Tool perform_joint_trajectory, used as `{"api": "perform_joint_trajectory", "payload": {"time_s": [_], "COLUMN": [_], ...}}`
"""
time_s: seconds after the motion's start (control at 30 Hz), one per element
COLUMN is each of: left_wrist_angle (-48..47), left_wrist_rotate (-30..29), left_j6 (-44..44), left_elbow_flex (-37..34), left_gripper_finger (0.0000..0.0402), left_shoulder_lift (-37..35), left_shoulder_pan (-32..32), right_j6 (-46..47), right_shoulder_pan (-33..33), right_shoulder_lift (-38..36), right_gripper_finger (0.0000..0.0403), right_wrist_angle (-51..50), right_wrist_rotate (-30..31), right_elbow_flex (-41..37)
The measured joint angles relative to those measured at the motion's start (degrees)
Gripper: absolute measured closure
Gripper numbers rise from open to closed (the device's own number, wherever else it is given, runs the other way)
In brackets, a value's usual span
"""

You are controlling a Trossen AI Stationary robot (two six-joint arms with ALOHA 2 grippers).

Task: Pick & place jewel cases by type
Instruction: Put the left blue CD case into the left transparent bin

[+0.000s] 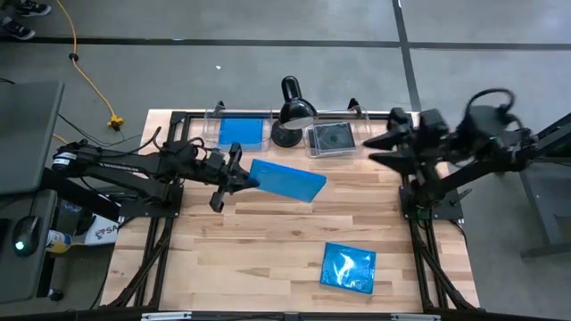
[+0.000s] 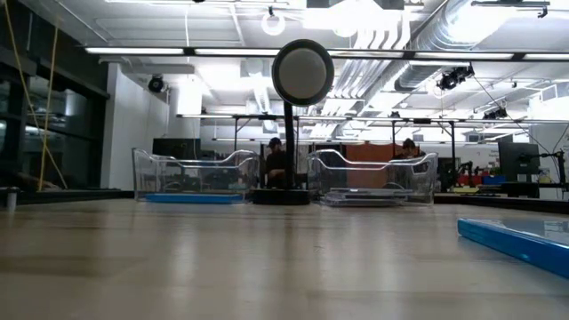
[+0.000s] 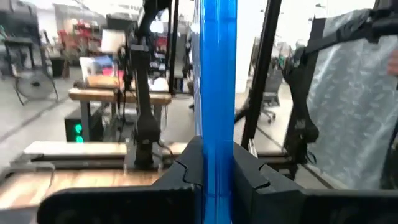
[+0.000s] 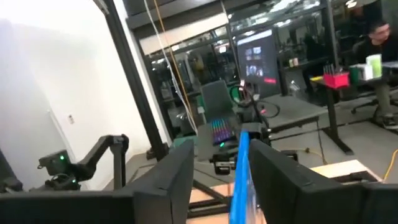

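My left gripper (image 1: 234,175): clamped on a blue case's (image 1: 287,180) edge, lifted mid-table.
My right gripper (image 1: 385,150): parted, holding nothing, by the right edge.
Room: bare wood between.

We see open tabletop (image 1: 241,259) across the 6 to 9 o'clock side. At 12 o'clock two clear bins (image 1: 332,135) flank a black lamp (image 1: 291,109). A blue jewel case (image 1: 349,267) lies at 5 o'clock; another (image 1: 287,180) hangs mid-table.
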Motion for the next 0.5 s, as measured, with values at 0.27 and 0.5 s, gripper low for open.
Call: {"api": "perform_joint_trajectory", "payload": {"time_s": [0.27, 0.5], "left_wrist_angle": [10.0, 14.2], "left_wrist_rotate": [-5.4, -11.9], "left_j6": [0.0, 2.4], "left_elbow_flex": [0.0, 2.8], "left_gripper_finger": [0.0380, 0.0380], "left_shoulder_lift": [-0.5, -1.4], "left_shoulder_pan": [0.0, 0.1], "right_j6": [-1.0, 0.7], "right_shoulder_pan": [1.9, 2.5], "right_shoulder_lift": [-1.6, 0.6], "right_gripper_finger": [0.0254, 0.0253], "right_wrist_angle": [-3.1, -7.4], "right_wrist_rotate": [3.3, 5.3], "right_elbow_flex": [-0.1, -0.3]}}
